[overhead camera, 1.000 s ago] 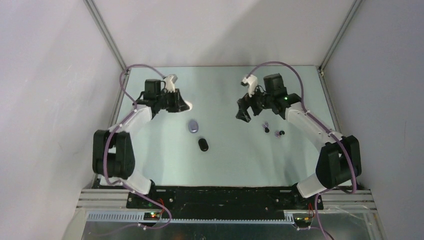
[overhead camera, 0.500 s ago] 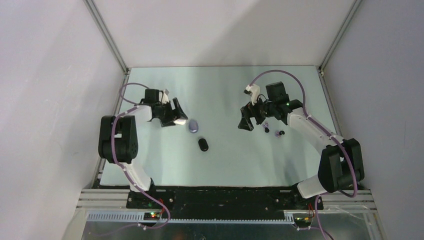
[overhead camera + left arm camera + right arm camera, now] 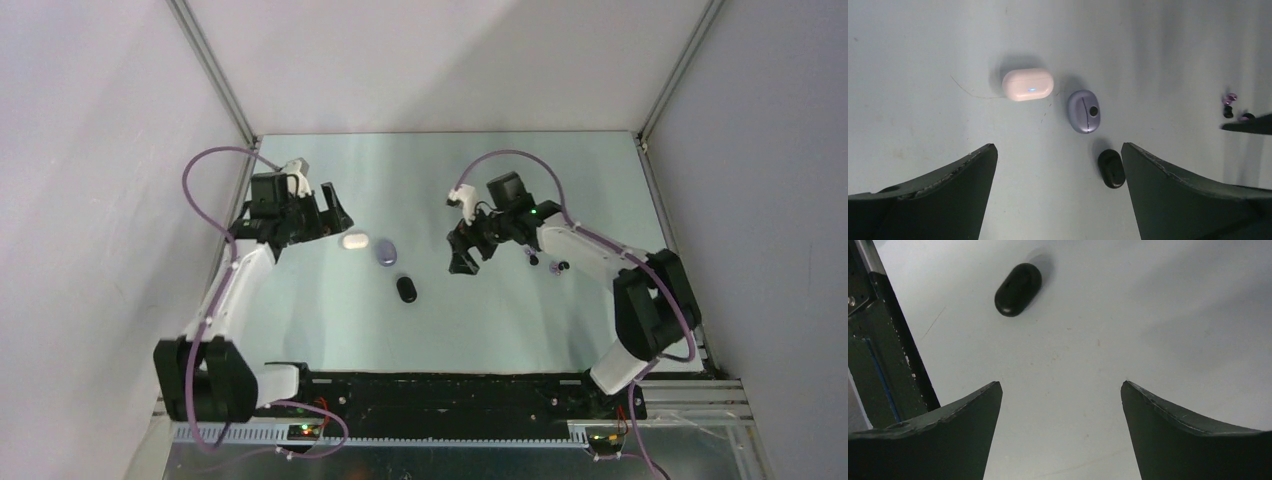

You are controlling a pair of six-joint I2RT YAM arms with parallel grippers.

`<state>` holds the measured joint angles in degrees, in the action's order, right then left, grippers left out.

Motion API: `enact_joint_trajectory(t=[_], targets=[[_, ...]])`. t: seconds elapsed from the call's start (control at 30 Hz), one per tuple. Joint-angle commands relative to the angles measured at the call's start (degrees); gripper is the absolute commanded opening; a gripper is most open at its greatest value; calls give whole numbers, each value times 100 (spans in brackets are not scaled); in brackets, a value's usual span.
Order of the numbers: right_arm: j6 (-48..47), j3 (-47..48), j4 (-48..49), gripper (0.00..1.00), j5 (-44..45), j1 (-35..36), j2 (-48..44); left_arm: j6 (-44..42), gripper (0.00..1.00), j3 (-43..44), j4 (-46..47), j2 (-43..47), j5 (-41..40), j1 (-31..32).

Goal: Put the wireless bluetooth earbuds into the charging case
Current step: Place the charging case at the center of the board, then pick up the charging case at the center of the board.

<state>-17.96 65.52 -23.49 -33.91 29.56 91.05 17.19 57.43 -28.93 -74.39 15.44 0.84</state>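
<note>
Three closed charging cases lie mid-table: a white case (image 3: 354, 241) (image 3: 1028, 84), a lavender case (image 3: 386, 252) (image 3: 1084, 111) touching distance to its right, and a black case (image 3: 405, 289) (image 3: 1111, 168) (image 3: 1018, 289) nearer the arms. The tiny earbuds (image 3: 533, 258) (image 3: 1230, 97), purple and black, lie loose in a small cluster at the right, with another black one (image 3: 560, 267) beside them. My left gripper (image 3: 330, 215) (image 3: 1058, 146) is open and empty, just left of the white case. My right gripper (image 3: 460, 252) (image 3: 1060, 383) is open and empty, hanging between the black case and the earbuds.
Grey walls enclose the table on three sides. The dark front rail (image 3: 883, 365) with the arm bases runs along the near edge. Bare tabletop (image 3: 480, 320) lies between the cases and that rail.
My left gripper carried the white case down beside the lavender case, opened, let it go and drew back to the left. My right arm swung left toward the table's middle.
</note>
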Motion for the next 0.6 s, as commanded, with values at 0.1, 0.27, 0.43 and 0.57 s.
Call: enact_joint_trajectory(t=[0.1, 0.27, 0.43, 0.57], targets=[[-409, 957, -10, 92, 37, 752, 917, -452, 100, -390, -202, 1068, 433, -9], [-198, 1283, 96, 83, 726, 1205, 1334, 211, 100, -712, -215, 1595, -489, -25], [195, 1356, 65, 71, 1702, 1766, 1619, 491, 100, -961, -298, 1796, 342, -538], [729, 1293, 264, 72, 2076, 2072, 1724, 1064, 100, -1137, -256, 2020, 366, -908]])
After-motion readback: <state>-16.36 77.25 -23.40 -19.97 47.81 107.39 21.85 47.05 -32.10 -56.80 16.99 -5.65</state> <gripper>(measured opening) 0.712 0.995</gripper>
